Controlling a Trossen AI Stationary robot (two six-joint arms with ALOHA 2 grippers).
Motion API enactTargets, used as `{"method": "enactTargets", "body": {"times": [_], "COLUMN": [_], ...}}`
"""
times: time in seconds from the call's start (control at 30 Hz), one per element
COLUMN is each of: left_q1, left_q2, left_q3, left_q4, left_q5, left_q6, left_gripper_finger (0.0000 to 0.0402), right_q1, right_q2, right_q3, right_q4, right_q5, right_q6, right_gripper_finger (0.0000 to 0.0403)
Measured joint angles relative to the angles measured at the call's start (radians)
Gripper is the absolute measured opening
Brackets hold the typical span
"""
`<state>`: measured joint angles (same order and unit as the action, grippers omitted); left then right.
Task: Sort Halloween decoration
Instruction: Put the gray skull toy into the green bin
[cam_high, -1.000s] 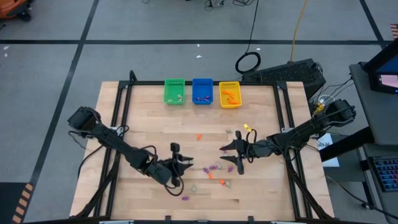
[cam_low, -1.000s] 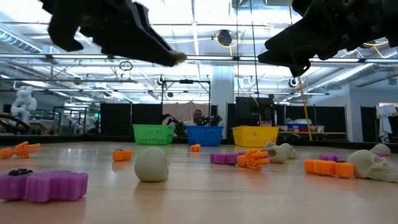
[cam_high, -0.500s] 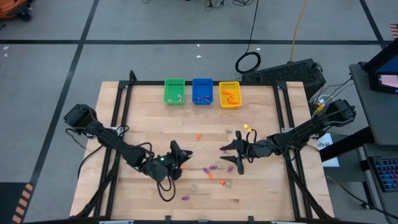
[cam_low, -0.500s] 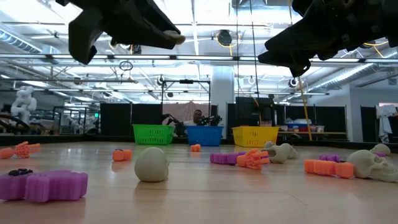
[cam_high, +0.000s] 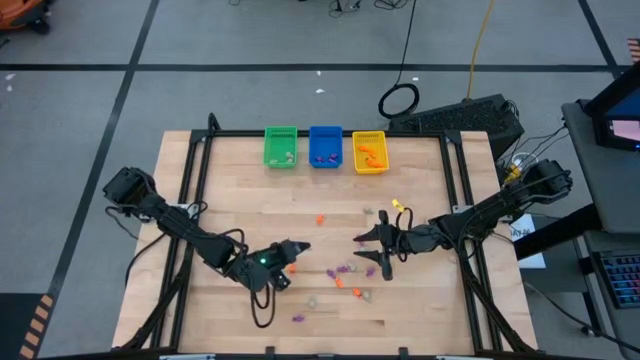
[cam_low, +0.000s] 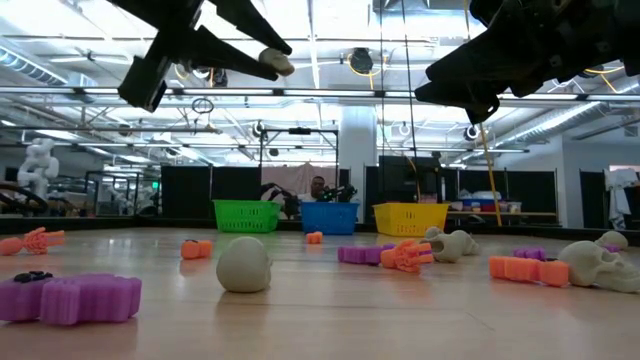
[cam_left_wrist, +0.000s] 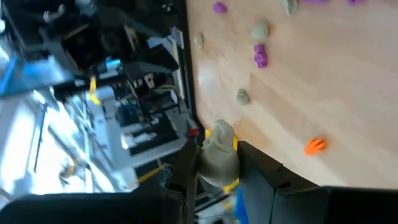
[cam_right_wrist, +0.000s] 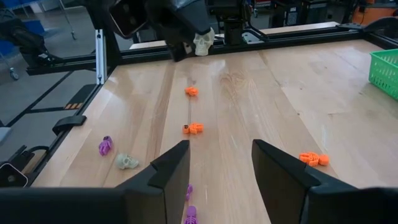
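The desk (cam_high: 240, 200) carries scattered trinkets; the green bin (cam_high: 281, 147) waits at its far edge; the right gripper (cam_high: 372, 251) hovers mid-desk, jaws open and empty; the left gripper (cam_high: 293, 247) is raised, jaws clamping a pale skull (cam_left_wrist: 217, 162); carrying step, I judge; next, reach that bin and release.

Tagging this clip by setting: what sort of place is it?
Probably a robotics lab or workshop hall: a butcher-block wooden table in a black metal frame on a grey taped floor, with ceiling trusses behind.
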<state>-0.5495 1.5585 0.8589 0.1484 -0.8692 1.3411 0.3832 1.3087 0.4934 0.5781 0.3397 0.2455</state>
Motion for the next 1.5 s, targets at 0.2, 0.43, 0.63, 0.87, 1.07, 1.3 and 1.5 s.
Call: {"method": "enactTargets", "body": {"times": [0.2, 0.43, 0.63, 0.87, 1.07, 1.3, 1.5], "left_q1": [0.0, 0.0, 0.0, 0.0, 0.0, 0.0, 0.0], "left_q2": [0.0, 0.0, 0.0, 0.0, 0.0, 0.0, 0.0], "left_q3": [0.0, 0.0, 0.0, 0.0, 0.0, 0.0, 0.0], "left_q4": [0.0, 0.0, 0.0, 0.0, 0.0, 0.0, 0.001], "left_q5": [0.0, 0.0, 0.002, 0.004, 0.005, 0.005, 0.006], "left_q6": [0.055, 0.02, -0.206, -0.566, -0.862, -1.219, -1.51], "left_gripper_finger": [0.009, 0.009, 0.009, 0.009, 0.009, 0.009, 0.009], "right_q1": [0.0, 0.0, 0.0, 0.0, 0.0, 0.0, 0.0], "right_q2": [0.0, 0.0, 0.0, 0.0, 0.0, 0.0, 0.0], "right_q3": [0.0, 0.0, 0.0, 0.0, 0.0, 0.0, 0.0], "right_q4": [-0.003, -0.006, -0.006, -0.006, -0.006, -0.006, -0.006], "right_q5": [0.0, 0.0, 0.0, 0.0, 0.0, 0.0, 0.0], "right_q6": [0.0, 0.001, 0.002, 0.002, 0.003, 0.003, 0.003], "right_gripper_finger": [0.016, 0.016, 0.016, 0.016, 0.016, 0.016, 0.016]}}
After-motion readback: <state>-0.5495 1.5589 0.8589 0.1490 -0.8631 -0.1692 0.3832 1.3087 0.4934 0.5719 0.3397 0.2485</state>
